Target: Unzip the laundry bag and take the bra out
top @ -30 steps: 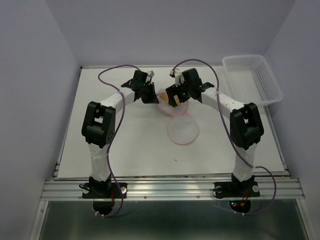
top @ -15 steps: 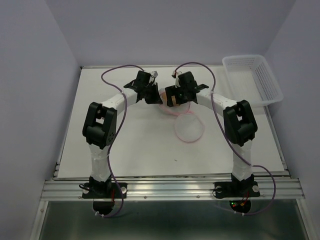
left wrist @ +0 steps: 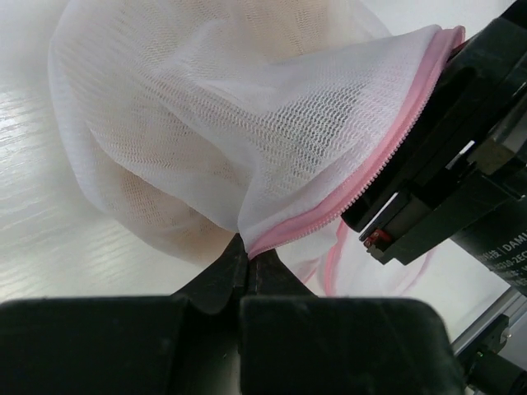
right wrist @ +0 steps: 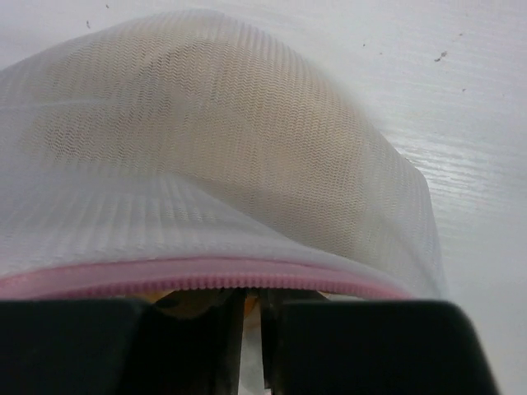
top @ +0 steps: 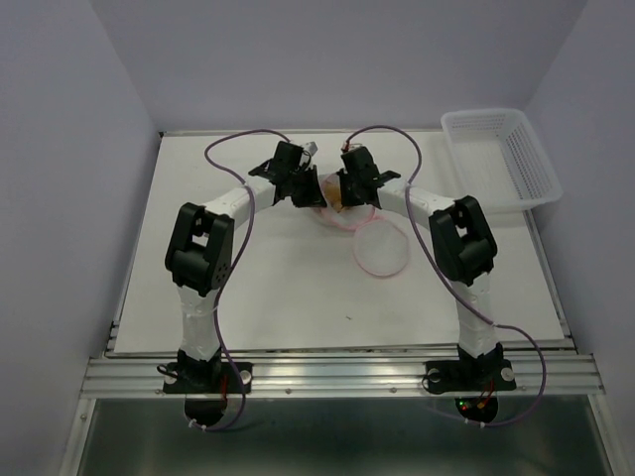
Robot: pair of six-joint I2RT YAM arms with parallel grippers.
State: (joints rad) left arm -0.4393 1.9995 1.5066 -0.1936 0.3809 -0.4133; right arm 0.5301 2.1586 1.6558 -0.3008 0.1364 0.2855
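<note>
**Left hand.** The left hand (top: pixel 310 191) is positioned near the middle of the counter's (top: pixel 258 297) far edge. Its fingers (left wrist: pixel 222 276) are clenched. They pinch the thin pink zipper rim (left wrist: pixel 362 183) of the small round translucent white mesh laundry bag (left wrist: pixel 189 115) where rim and mesh gather into a point. The mesh rises from this pinch in a taut fold.

**Laundry bag.** The laundry bag is located between the two hands, close to the centre of the far edge. Its body bulges into a dome. The zipper rim is parted and stands as a raised lip on the side facing the right hand. A round mesh panel edged in pink (top: pixel 382 250) lies flat on the counter toward the near edge from the right hand. It joins the body of the bag.

**Bra.** The small pale peach padded fabric bra (right wrist: pixel 214 115) is inside the laundry bag. It shows through the mesh as a rounded peach mass filling the dome.

**Right hand.** The right hand (top: pixel 339 198) faces the left hand across the bag, just beside it. In the right wrist view its fingertips (right wrist: pixel 280 317) sit directly under the zipper rim, inside the opening. The fingers are drawn almost together, with only a narrow slit between them. A fold of peach fabric lies at their tips, so the grip appears to be on the bra.

**Basket.** A rectangular white plastic lattice basket (top: pixel 501 159) sits at the far right corner of the counter, well apart from both hands.
</note>
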